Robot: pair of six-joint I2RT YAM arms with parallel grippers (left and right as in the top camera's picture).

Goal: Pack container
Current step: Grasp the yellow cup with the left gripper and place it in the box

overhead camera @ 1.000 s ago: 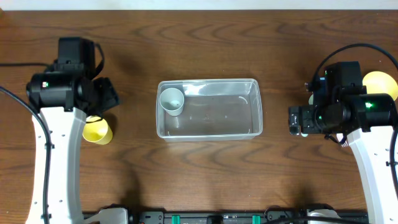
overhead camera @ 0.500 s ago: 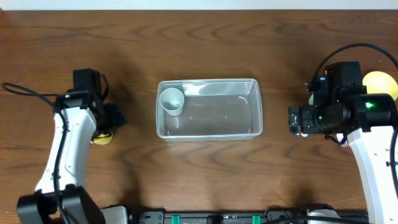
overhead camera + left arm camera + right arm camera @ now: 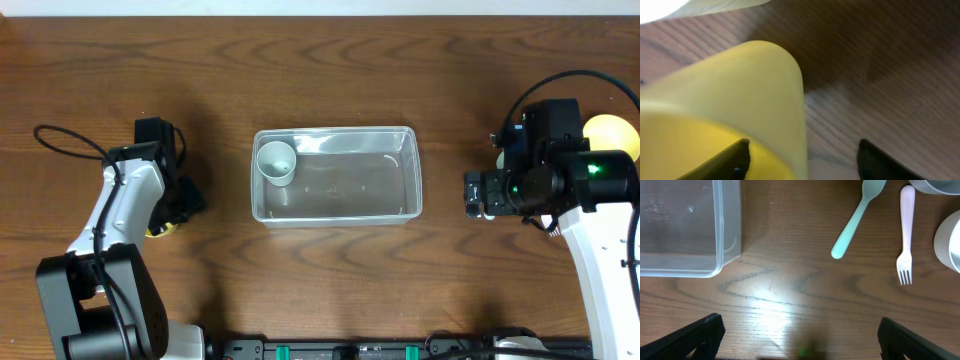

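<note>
Left of the container (image 3: pixel 335 175), well apart from it, a yellow cup (image 3: pixel 163 227) is almost wholly hidden beneath the left arm's wrist; only a sliver shows from overhead. The left wrist view has that cup's blurred side in its left half, cut off at the left and bottom edges. The left gripper (image 3: pixel 802 160) has one dark finger in front of the cup and the other standing clear of it with bare wood between, so the jaws are parted around the cup and not clamped on it.

Right of the container, a yellow round thing (image 3: pixel 608 130) is half covered by the right arm.

The container sits flat at the table's middle, open side up, its long axis running left to right between the arms. A grey cup (image 3: pixel 276 162) stands upright inside its left end.

The left arm is bent, its wrist tipped down. The right gripper (image 3: pixel 802 340) hangs over bare wood just right of the container, its jaws spread wide and empty. Beyond it lie a mint spoon (image 3: pixel 857 217) and a pink fork (image 3: pixel 906 235).
</note>
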